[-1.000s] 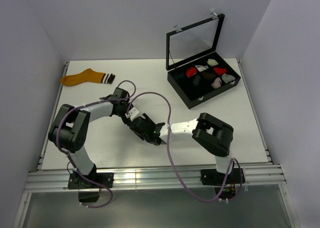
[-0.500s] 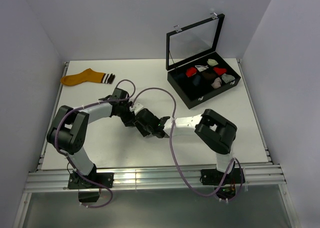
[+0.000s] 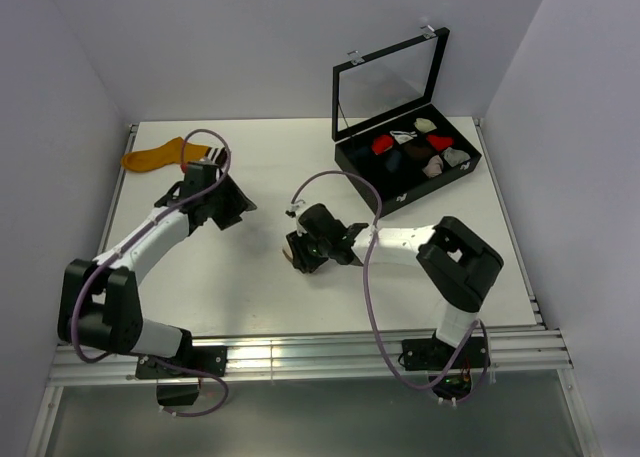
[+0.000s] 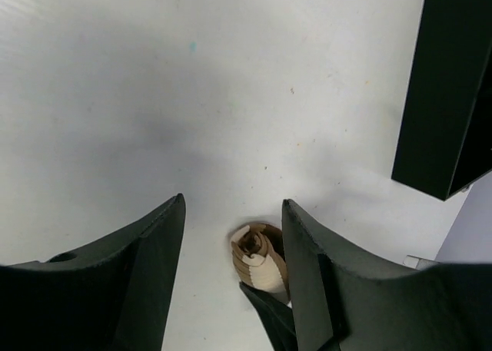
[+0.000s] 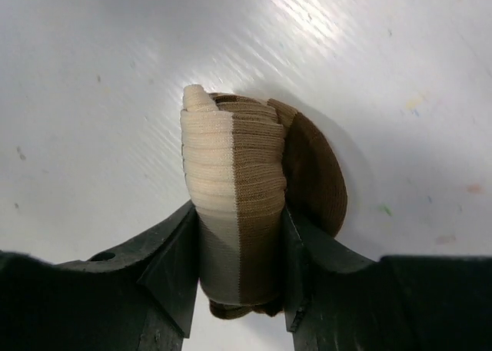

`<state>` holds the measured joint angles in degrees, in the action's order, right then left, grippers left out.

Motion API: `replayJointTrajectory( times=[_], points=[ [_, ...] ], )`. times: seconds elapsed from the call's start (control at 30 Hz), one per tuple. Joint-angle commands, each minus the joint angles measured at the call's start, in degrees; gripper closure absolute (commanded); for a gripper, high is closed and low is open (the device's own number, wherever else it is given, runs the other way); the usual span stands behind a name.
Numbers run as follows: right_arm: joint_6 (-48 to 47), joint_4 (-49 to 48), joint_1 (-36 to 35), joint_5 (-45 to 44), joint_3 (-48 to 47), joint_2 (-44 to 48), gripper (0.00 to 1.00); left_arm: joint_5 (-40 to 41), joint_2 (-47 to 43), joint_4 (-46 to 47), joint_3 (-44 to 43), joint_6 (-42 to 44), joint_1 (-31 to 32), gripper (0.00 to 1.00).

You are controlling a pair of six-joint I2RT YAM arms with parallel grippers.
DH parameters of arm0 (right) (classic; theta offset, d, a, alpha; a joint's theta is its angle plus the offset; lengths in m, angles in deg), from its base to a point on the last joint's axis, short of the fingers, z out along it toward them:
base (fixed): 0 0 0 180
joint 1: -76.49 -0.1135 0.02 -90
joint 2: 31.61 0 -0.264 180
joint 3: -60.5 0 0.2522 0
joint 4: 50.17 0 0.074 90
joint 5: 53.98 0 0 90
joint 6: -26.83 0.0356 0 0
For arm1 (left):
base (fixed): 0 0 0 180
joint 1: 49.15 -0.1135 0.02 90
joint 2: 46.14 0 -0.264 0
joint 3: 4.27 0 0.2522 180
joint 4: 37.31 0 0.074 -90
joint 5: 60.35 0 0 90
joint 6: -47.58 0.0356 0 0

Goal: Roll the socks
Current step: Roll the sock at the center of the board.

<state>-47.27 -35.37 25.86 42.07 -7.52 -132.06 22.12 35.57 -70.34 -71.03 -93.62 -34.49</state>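
The brown sock with cream stripes [image 5: 240, 205] is rolled into a tight bundle. My right gripper [image 5: 238, 251] is shut on it, low over the table middle [image 3: 298, 251]. The roll also shows in the left wrist view [image 4: 261, 263], beyond my left gripper [image 4: 232, 243], which is open and empty. In the top view the left gripper [image 3: 232, 209] sits left of the roll and apart from it. The mustard-orange sock [image 3: 152, 157] lies flat at the table's far left, its dark striped cuff mostly hidden behind the left arm.
A black compartment box [image 3: 372, 187] with its lid raised stands at the back right and holds several small sock bundles [image 3: 381, 146]. Its dark side shows in the left wrist view [image 4: 446, 97]. Purple cables loop over both arms.
The left arm has let go and swung back to the left, toward the orange sock. The right gripper has moved slightly up and right, and has now closed on the rolled brown sock.
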Motion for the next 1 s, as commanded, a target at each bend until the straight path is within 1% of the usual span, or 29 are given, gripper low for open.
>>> replayJointTrajectory(
  times=[0.0,0.07,0.13,0.17,0.33,0.5,0.63,0.67,0.77,0.9,0.97],
  points=[
    [1.41,8.18,1.32,-1.9,-1.28,4.81,1.0,6.28,-5.67,-1.65,-1.24,3.12,-0.68,0.42],
    [1.24,10.28,2.02,-5.33,-2.6,7.18,1.0,7.27,-9.63,-2.26,-0.89,4.78,-1.21,0.41],
    [0.98,12.66,3.6,-8.22,-4.88,9.03,1.0,11.47,-13.48,-3.23,-0.27,6.63,-1.82,0.41],
    [0.97,13.46,4.31,-8.76,-5.59,9.47,1.0,12.01,-14.81,-3.49,-0.1,7.25,-2.26,0.42],
    [1.59,18.2,10.18,-14.56,-11.74,12.72,1.0,16.57,-23.15,-4.02,2.18,9.97,-4.28,0.42],
    [2.81,24.27,16.52,-25.19,-18.23,13.78,1.0,20.45,-29.14,-4.11,4.73,12.61,-4.81,0.43],
    [3.79,27.87,23.37,-30.56,-22.11,13.79,1.0,24.05,-31.35,-3.76,6.23,14.46,-4.81,0.42],
    [3.79,28.31,26.17,-31.61,-22.64,13.7,1.0,25.01,-31.44,-3.67,6.5,14.64,-4.81,0.43],
    [3.7,29.55,31.01,-36.18,-24.14,12.73,1.0,25.81,-31.35,-3.32,7.72,15.08,-4.81,0.42],
    [2.29,29.11,35.15,-39.61,-24.92,10.54,1.0,27.48,-31.35,-2.62,10.09,15.25,-4.2,0.42],
    [2.55,30.07,36.56,-41.46,-25.89,7.9,1.0,27.48,-31.26,-2.36,10.63,15.25,-3.85,0.42]
  ],
)
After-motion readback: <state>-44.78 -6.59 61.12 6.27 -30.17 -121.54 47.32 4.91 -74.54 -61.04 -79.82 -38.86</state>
